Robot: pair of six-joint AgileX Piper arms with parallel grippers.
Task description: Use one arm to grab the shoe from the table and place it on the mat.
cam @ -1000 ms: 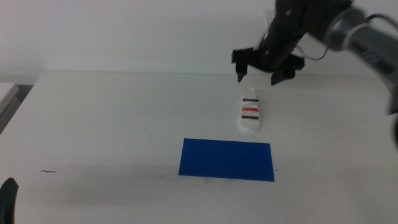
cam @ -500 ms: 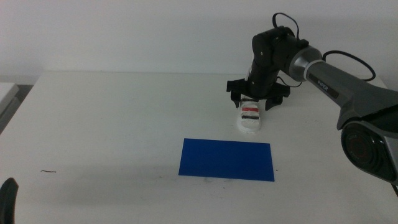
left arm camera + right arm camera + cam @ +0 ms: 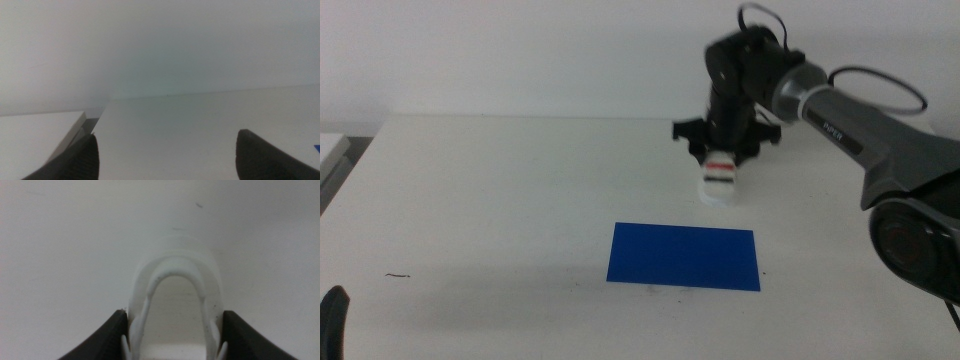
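Note:
The white shoe [image 3: 719, 184] with black and red straps lies on the white table [image 3: 500, 200], just behind the blue mat [image 3: 685, 256]. My right gripper [image 3: 721, 160] reaches down from the arm [image 3: 840, 100] onto the shoe's far end. In the right wrist view the jaws of my right gripper [image 3: 175, 332] press against both sides of the shoe [image 3: 175, 270]. My left gripper [image 3: 332, 318] waits at the bottom left corner; its jaws stand wide apart in the left wrist view [image 3: 165, 150].
A small dark mark [image 3: 398, 275] lies on the table at the front left. The table's back edge and a pale wall run behind the arm. A second white surface [image 3: 35, 130] adjoins the table's left side.
My right gripper came down from above the shoe, straddled its far end and closed on it. The shoe has shifted slightly left and looks shorter, as the gripper hides its far end.

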